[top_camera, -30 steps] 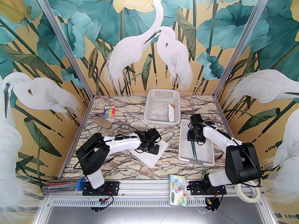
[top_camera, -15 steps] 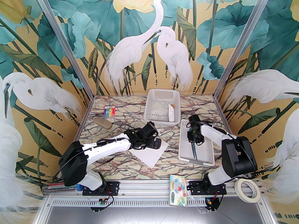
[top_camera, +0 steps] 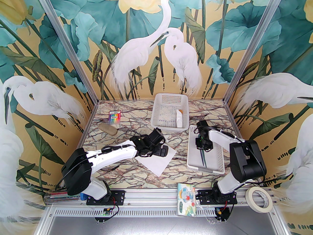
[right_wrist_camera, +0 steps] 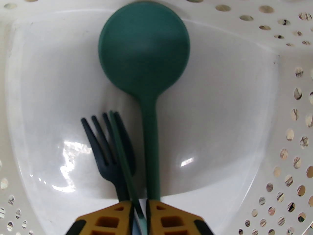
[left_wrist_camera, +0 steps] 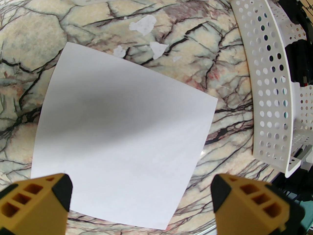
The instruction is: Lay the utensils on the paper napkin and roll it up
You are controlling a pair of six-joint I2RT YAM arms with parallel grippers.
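Note:
The paper napkin [top_camera: 161,164] [left_wrist_camera: 122,131] lies flat on the marble table, one corner toward me. My left gripper [top_camera: 162,152] [left_wrist_camera: 141,192] hovers open over its far part with nothing between the fingers. In the right white basket [top_camera: 217,168] [right_wrist_camera: 281,82] lie the teal utensils [top_camera: 203,159]: a round-bowled spoon [right_wrist_camera: 144,48] and a darker fork [right_wrist_camera: 107,141]. My right gripper [top_camera: 201,148] [right_wrist_camera: 139,204] is down in that basket, shut on a thin teal utensil edge [right_wrist_camera: 122,150] that crosses the fork. The spoon's handle runs under its right finger.
A second white basket [top_camera: 159,116] at the back holds a white-wrapped, orange-tipped utensil [top_camera: 179,117]. A marker pack [top_camera: 114,117] and a stone [top_camera: 107,128] sit back left. A tissue pack [top_camera: 186,199], tape roll [top_camera: 258,199] and pen tube [top_camera: 63,196] rest along the front rail.
My right gripper has shut on the thin utensil in the basket. The left arm's elbow swung to the front and to the left, while its open gripper stayed over the napkin.

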